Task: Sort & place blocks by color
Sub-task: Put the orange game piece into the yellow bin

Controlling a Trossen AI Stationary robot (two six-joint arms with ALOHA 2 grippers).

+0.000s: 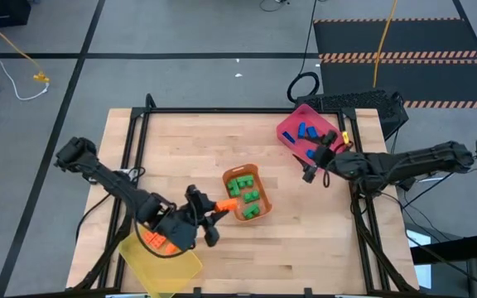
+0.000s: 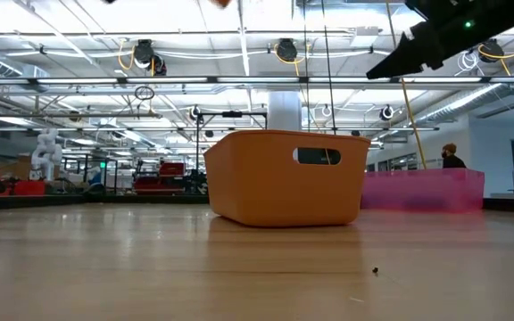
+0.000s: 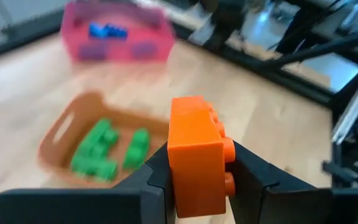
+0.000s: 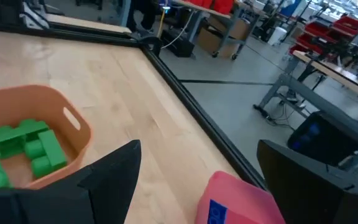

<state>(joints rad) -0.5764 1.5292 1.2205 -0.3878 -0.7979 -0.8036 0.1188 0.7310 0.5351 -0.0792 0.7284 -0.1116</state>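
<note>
Left tool (image 3: 197, 180) has an orange block (image 3: 196, 163) pinched square between its fingers (studs facing sideways), hanging above the table (image 1: 180, 149) between the yellow tray (image 1: 162, 263) and the orange tray (image 1: 262, 186). More orange blocks (image 1: 157, 242) lie in the yellow tray, at seven o'clock from the tool. Green blocks (image 1: 243, 195) fill the orange tray at two o'clock. Farther off, blue blocks (image 1: 305, 131) sit in the pink tray (image 1: 288, 124), with the right tool (image 4: 197, 180) spread wide and empty at its edge.
</note>
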